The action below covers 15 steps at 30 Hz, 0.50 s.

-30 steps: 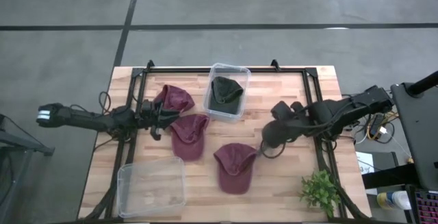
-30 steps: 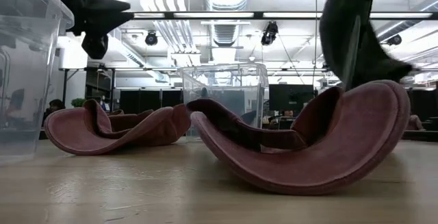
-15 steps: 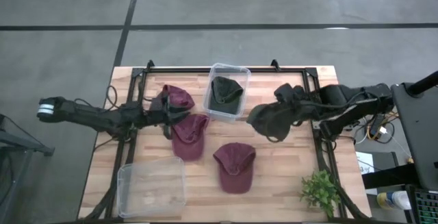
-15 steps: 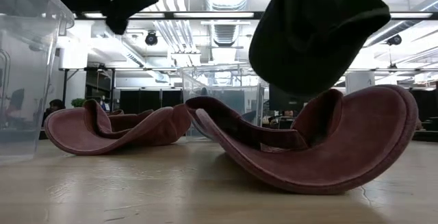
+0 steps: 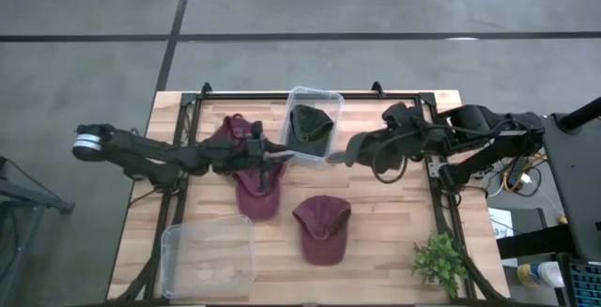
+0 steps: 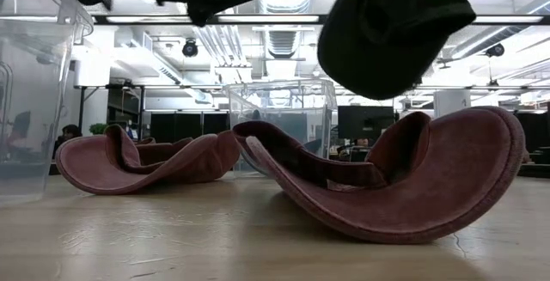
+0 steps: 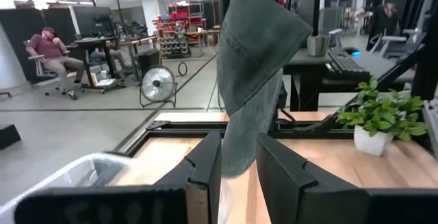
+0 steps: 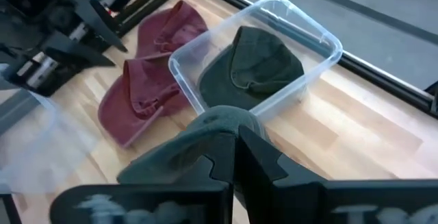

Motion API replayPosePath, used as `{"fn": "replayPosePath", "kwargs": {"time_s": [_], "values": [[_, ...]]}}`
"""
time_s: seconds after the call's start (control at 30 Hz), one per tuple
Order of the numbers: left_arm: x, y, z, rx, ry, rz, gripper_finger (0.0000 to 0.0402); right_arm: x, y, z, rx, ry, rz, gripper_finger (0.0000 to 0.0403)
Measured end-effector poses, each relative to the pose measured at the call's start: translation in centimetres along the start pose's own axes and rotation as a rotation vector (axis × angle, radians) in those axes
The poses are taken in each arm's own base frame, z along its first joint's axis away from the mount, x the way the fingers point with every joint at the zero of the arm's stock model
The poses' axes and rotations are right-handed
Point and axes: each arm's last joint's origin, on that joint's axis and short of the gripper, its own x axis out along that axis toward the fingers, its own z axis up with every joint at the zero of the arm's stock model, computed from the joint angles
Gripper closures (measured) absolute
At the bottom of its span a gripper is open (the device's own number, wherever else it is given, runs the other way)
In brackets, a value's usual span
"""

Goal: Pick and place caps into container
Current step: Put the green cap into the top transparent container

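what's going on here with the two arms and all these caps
The right tool is shut on a dark olive cap and holds it in the air beside the clear container, which already has one olive cap inside. The left tool is open above the maroon caps near the container. A third maroon cap lies alone, and a second clear bin stands at the table's near left.
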Motion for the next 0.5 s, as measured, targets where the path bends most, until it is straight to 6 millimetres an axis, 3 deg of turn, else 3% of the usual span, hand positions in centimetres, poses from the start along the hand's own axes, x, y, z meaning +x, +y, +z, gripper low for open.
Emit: {"fn": "replayPosePath", "kwargs": {"time_s": [0.27,0.5], "values": [[4.1,-0.8,0.5,0.083,0.054,-0.009,0.0316,-0.1,-0.2,0.5,0.01,-0.02,-0.009,0.0394],[6.0,-1.3,0.4,0.136,0.083,-0.014,0.0316,-0.2,-0.5,1.0,0.031,-0.038,-0.019,0.0394]]}}
